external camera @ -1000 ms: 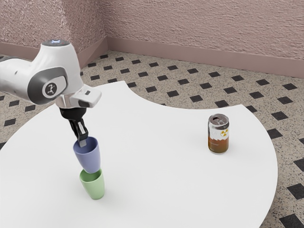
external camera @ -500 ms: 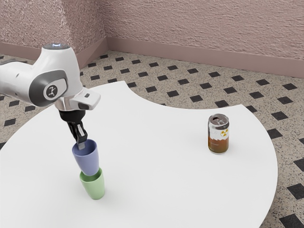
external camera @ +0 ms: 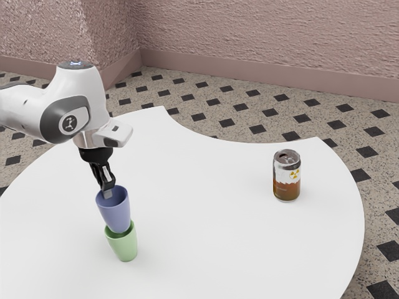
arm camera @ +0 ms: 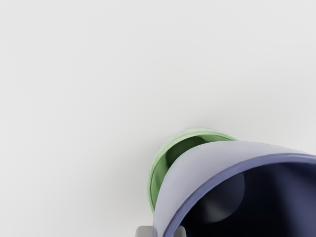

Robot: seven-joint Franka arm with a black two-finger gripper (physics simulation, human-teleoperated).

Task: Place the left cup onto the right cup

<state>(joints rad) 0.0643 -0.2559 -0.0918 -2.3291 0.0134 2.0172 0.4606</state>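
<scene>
Claw (external camera: 106, 185) closed down narrow, gripping the blue cup (external camera: 114, 208) by its rim wall, on the side nearest the arm (external camera: 62, 112). Fingers pointing down from the white and grey arm, entering from the exterior view's left.

Blue cup off the counter (external camera: 218, 205), mouth up, lower end seated in the mouth of the green cup (external camera: 122, 242). Tilted, top leaning toward the exterior view's left. Touching the green cup, stacked blue over green.

Green cup on the counter, mouth up, left of the counter's middle in the exterior view, directly below the claw and the blue cup. Upright or slightly leaning, hard to tell which.

From the wrist: straight down into the blue cup (arm camera: 212, 173), dark inside, rim close under the hand. Green cup (arm camera: 160, 165) rim peeking out from under the blue cup's lower end, wrapped around it. Plain white counter (arm camera: 98, 74) beyond both.

Can (external camera: 286, 176) upright on the counter, top opened, brown with a yellow label patch, well apart from the cups toward the exterior view's right. Round white counter with a curved notch at the far side. Speckled floor (external camera: 249, 106) with black diamonds, rough pink walls (external camera: 249, 31) behind.
</scene>
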